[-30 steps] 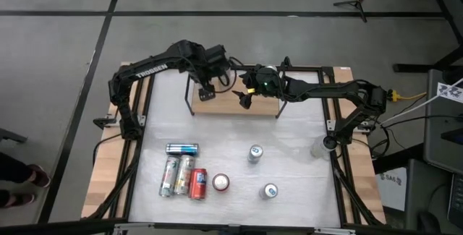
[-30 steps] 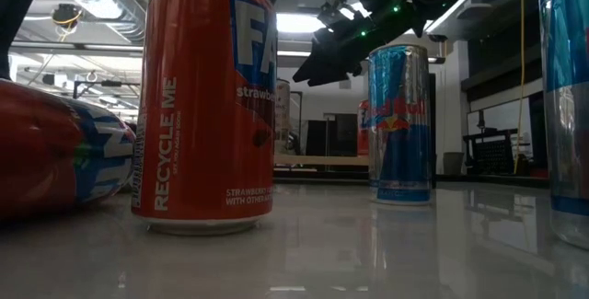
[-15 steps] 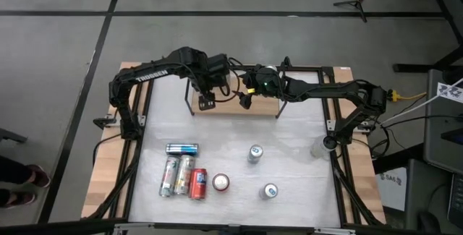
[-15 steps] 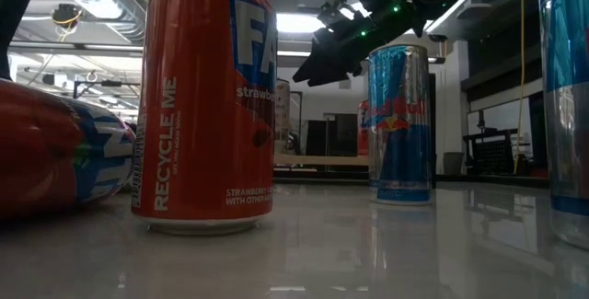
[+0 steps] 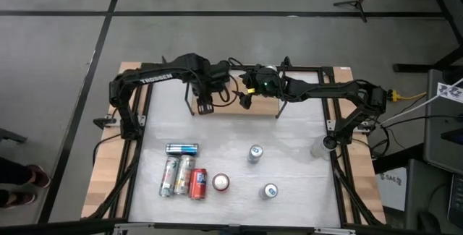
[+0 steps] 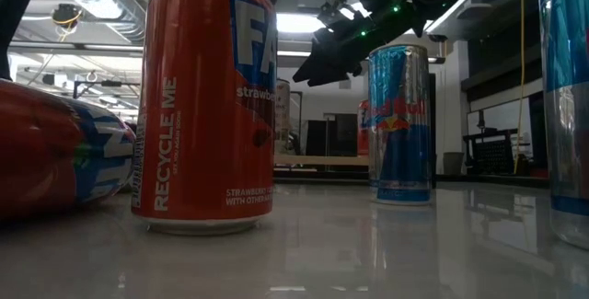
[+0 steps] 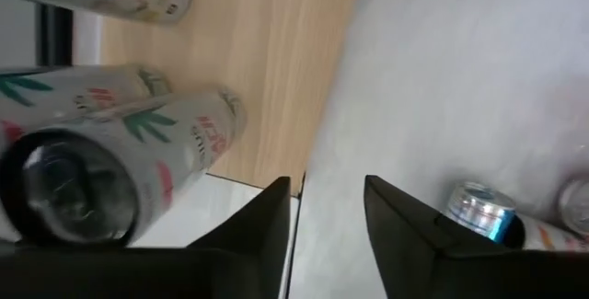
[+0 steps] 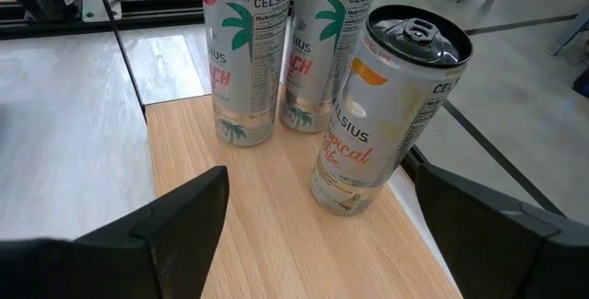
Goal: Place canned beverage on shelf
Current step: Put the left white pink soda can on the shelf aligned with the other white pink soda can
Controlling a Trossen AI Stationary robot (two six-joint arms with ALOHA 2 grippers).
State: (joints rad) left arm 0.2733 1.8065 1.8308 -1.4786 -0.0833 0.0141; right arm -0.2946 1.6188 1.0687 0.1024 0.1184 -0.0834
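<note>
The shelf (image 5: 262, 104), a light-wood board with black rod uprights, stands at the table's far middle. Three white Celsius cans (image 8: 241, 55), (image 8: 317, 46), (image 8: 382, 110) stand upright on its board (image 8: 276, 216). They also show in the left wrist view (image 7: 120, 166). My left gripper (image 5: 205, 105) hangs nearly shut and empty at the shelf's near left corner (image 7: 327, 193). My right gripper (image 5: 246, 97) hovers open and empty over the board, facing the three cans (image 8: 319, 178).
Several cans lie side by side at the table's near left (image 5: 181, 173), with a red can (image 5: 198, 184) among them. A red-topped can (image 5: 221, 183) and two silver-topped cans (image 5: 255, 152), (image 5: 269, 190) stand upright. The table between the shelf and these cans is bare.
My left gripper has drawn back from over the shelf's left end toward the table's near edge, and now hangs in front of the board. The cans on the shelf have stayed put.
</note>
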